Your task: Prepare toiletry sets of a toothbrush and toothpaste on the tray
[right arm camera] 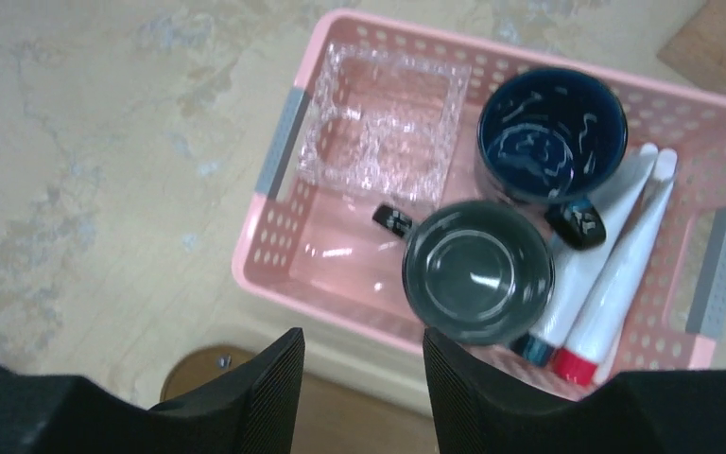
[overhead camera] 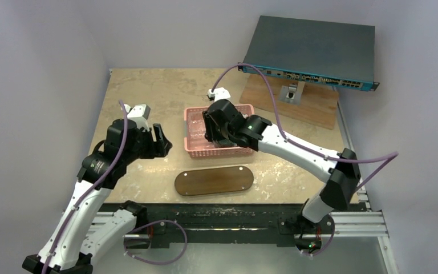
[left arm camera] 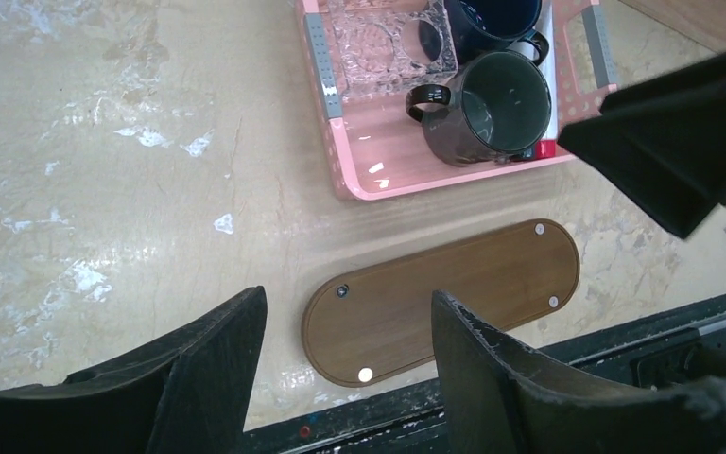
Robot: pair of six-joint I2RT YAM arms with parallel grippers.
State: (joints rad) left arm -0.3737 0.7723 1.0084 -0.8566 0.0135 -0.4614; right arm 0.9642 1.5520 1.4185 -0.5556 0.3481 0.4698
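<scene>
From above, the wooden tray lies flat near the front edge of the table, with nothing on it. Its long side runs alongside the pink basket just behind it. The right fingers hang over the basket, probably because the supplies are in there. The left fingers hover over bare table to the basket's left, clear of the other arm.

In the left wrist view, the left fingers are parted about halfway and hold nothing. The tray shows between and beyond them. There is open table on the left side, but the right arm fills the upper right, so that side looks tight.

In the right wrist view, the right fingers are also parted partway and are empty, just short of the basket's near wall. The toothpaste is two white tubes lying side by side along the basket's right end. They are pressed against a grey mug and a dark blue mug. A clear glass holder takes the far left corner.

I cannot pick out a toothbrush. The mugs and the basket wall crowd the tubes, so reaching them from the handle end looks freest.
</scene>
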